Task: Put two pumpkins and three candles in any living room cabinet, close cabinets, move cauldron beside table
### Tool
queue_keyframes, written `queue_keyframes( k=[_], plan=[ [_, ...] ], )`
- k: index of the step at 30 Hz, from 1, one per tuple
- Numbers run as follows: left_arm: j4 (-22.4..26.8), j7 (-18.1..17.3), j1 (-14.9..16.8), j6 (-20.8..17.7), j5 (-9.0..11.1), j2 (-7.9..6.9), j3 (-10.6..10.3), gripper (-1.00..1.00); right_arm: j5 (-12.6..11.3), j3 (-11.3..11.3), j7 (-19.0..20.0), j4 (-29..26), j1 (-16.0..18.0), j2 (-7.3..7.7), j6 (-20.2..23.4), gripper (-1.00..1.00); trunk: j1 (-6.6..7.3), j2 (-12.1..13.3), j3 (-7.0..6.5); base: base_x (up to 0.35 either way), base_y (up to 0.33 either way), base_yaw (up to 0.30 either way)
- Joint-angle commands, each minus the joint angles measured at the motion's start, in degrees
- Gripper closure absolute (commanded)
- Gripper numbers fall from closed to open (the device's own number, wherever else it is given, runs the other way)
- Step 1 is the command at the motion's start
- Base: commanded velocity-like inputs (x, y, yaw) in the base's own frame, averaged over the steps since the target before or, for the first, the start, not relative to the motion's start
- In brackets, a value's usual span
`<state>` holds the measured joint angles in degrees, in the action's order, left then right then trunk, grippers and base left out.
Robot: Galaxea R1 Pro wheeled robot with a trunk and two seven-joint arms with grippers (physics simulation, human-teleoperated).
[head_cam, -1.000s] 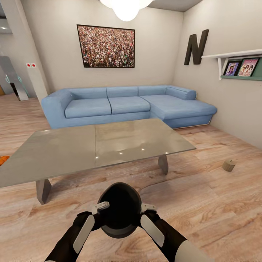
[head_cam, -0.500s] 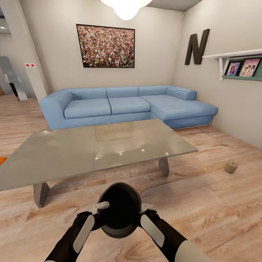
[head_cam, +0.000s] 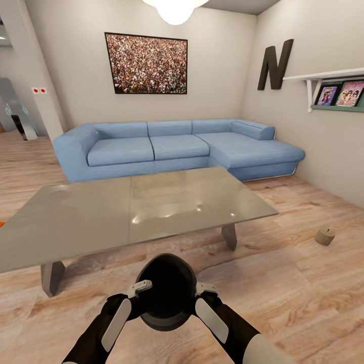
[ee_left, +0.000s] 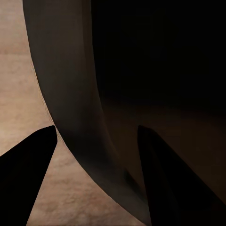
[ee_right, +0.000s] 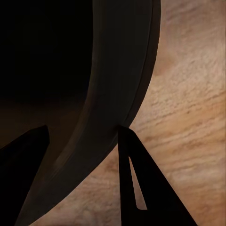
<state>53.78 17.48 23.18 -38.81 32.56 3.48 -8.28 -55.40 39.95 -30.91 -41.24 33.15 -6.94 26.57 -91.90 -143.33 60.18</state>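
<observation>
While the cauldron (head_cam: 167, 290) hangs between the two arms at the 6 o'clock foot of the head view, its black mouth faces up toward the camera and its bulging body sits clear of the wooden floor (head_cam: 283, 283). The left pincer (head_cam: 137, 289) bites the rim at about 9 o'clock on the pot and the right pincer (head_cam: 205, 289) bites it at about 3 o'clock. In each wrist view the rim wall passes between the two dark fingers, one inside the pot and one outside, so both pincers are pinching the cauldron's rim, and neither arm is nearer than the other.

The relation that matters is straight ahead: the glass-topped coffee table (head_cam: 151, 207) lies at 12 o'clock from the pot, its long axis running from 9 to 3 o'clock across the view, with its near edge just beyond the rim and a strip of bare floor between them. I judge the pot to be near that surface but not yet set down, so what is left is a short approach toward 12 o'clock and a level lowering by both arms together.

Farther out, a squat candle (head_cam: 325, 235) lies on the floor at about 3 o'clock, well apart from the table's right leg (head_cam: 230, 236). The blue corner sofa (head_cam: 172, 146) stands behind the table at 12 o'clock.
</observation>
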Motion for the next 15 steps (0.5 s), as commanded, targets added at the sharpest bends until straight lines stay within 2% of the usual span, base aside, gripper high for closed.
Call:
queue_keyframes(
  k=[1, 15],
  plan=[
    [0.53, 0.63, 0.04, -0.12, -0.22, -0.06, -0.16, 1.0, -0.17, 0.22, -0.55, 0.02, 0.07, 0.09, 0.58, 1.0, 0.0, -0.03, 0.05, 0.189, 0.0, 0.0],
    [0.53, 0.63, 0.04, -0.12, -0.22, -0.06, -0.16, 1.0, -0.16, 0.21, -0.55, 0.02, 0.07, 0.09, 0.66, 1.0, 0.0, -0.03, 0.05, 0.083, 0.0, 0.0]
  ],
)
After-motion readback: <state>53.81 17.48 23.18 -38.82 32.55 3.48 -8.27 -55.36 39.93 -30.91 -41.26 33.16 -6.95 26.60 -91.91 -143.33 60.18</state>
